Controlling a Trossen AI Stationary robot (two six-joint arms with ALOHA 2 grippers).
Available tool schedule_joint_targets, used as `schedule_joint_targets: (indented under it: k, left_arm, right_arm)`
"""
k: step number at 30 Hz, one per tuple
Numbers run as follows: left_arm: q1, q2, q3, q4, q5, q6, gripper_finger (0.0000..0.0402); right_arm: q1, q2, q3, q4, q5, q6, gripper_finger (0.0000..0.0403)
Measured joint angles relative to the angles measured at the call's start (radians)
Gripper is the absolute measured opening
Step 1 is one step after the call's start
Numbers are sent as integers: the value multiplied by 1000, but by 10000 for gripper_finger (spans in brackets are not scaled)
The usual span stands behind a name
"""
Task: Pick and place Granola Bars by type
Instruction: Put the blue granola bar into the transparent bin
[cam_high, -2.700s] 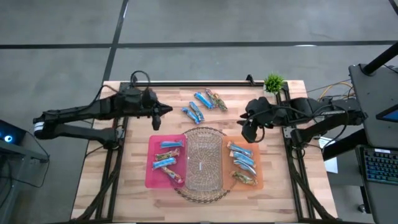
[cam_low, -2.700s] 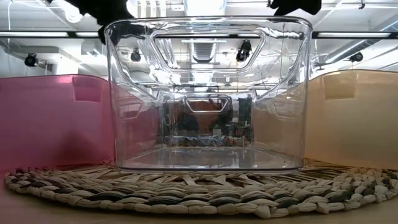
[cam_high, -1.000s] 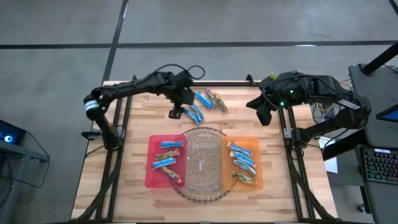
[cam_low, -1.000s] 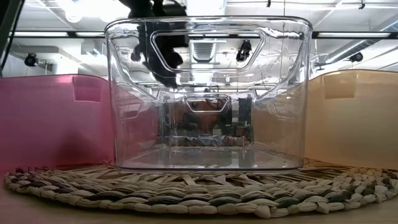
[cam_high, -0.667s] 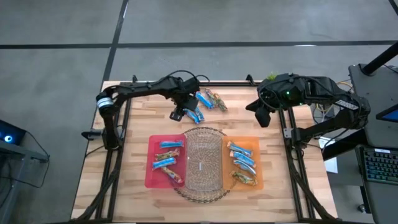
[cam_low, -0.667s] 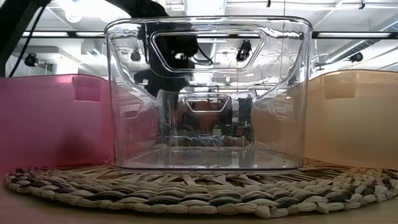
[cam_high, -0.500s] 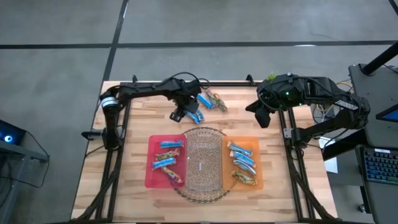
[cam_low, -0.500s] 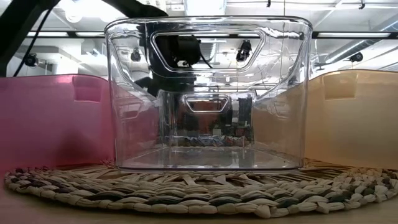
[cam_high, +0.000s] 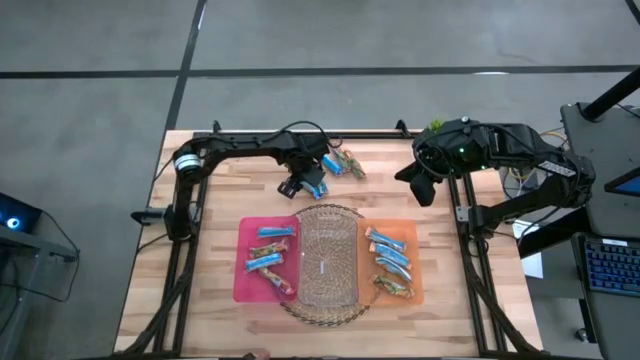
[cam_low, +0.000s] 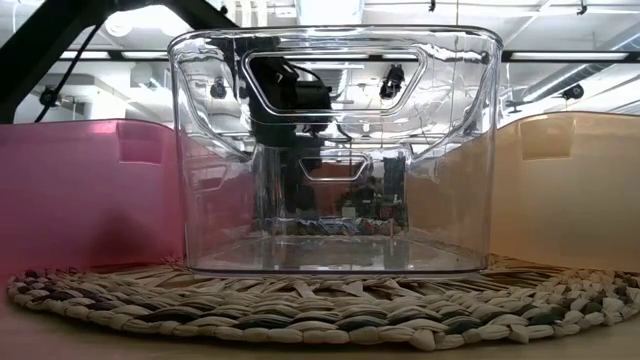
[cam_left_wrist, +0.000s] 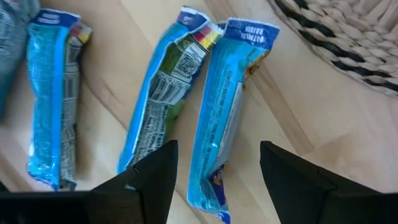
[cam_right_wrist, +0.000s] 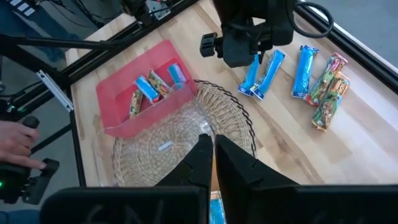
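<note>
Tabletop (cam_high: 210, 250) of pale wood planks carries everything. Left arm stretches along the far edge, bends, and drops its claw (cam_high: 303, 184) low over the loose granola bars; the left wrist view shows its fingers (cam_left_wrist: 152, 177) spread apart on either side of one blue bar (cam_left_wrist: 225, 112), not closed on it. Right arm folded at the far right corner, its claw (cam_high: 421, 189) raised above the wood, fingers pressed together, holding nothing. Round woven mat (cam_high: 345, 305) at the near middle, with a clear plastic bin (cam_high: 327, 262) on it; only a small pale scrap shows inside. Pink tray (cam_high: 243, 285) touching the mat on the left holds four bars, two blue and two brownish. Orange tray (cam_high: 414, 262) on the right holds about four bars; exact count hard to tell. Loose bars still on the wood beyond the mat: three blue, two of them side by side under the left claw, plus a brown pair (cam_high: 349, 163) lying near the third blue bar (cam_high: 331, 160).
</note>
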Motion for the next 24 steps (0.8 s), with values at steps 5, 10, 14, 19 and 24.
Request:
schedule_joint_targets:
  k: [5,10,14,19,24]
  left_arm:
    - [2,10,-3,6,0,2,209]
    - [8,26,-5,17,2,1,209]
    - [14,37,-13,38,2,5,209]
    - [17,41,-21,57,9,-1,209]
    - [17,41,-48,67,9,-1,209]
  right_arm:
    - [0,0,0,0,1,-3,13]
    - [0,0,0,0,3,-7,13]
    - [0,1,0,0,3,-7,13]
    - [-1,1,0,1,4,-12,13]
    - [-1,1,0,1,5,-12,13]
